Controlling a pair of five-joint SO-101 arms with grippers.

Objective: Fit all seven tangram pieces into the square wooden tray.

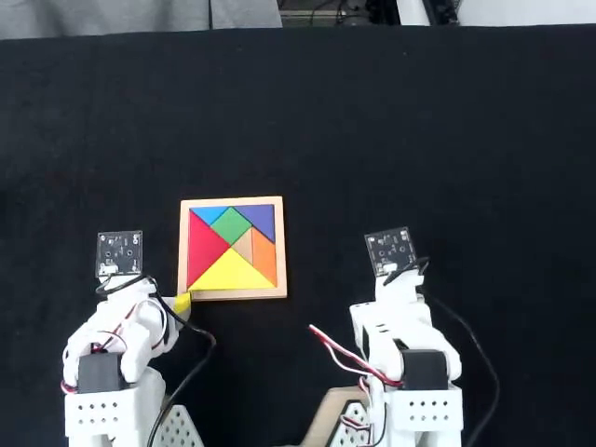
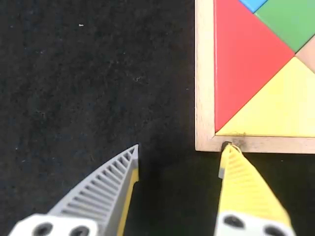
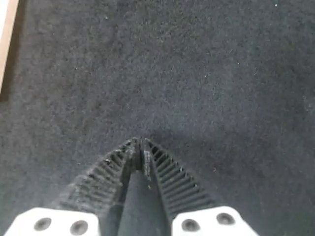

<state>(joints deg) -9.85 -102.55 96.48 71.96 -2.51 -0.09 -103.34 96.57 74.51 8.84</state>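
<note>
The square wooden tray (image 2: 204, 73) is met at one corner by the left claw (image 2: 182, 146). The claw is spread wide. Its yellow finger (image 2: 241, 182) has its tip touching the outside of the tray's rim at that corner. Its grey finger (image 2: 108, 182) is held apart over the black cloth beside the tray, and nothing is held between the two. Just inside that corner, a large red triangle (image 2: 241, 64) and a large yellow triangle (image 2: 280, 108) are laid flush edge to edge.

From the high view, the tray is seen lying flat on the black worktop (image 1: 419, 140), just ahead of the left arm. It is filled by seven pieces. The red and yellow triangles are joined by a green piece (image 1: 228, 223), a light blue triangle (image 1: 207, 214), a dark blue piece (image 1: 259, 220), an orange piece (image 1: 264, 253) and a small tan piece (image 1: 242, 244).

The right claw (image 3: 139, 142) is closed tight on nothing, with its dark ridged fingers pressed together. It is held over bare cloth, well apart from the tray.
</note>
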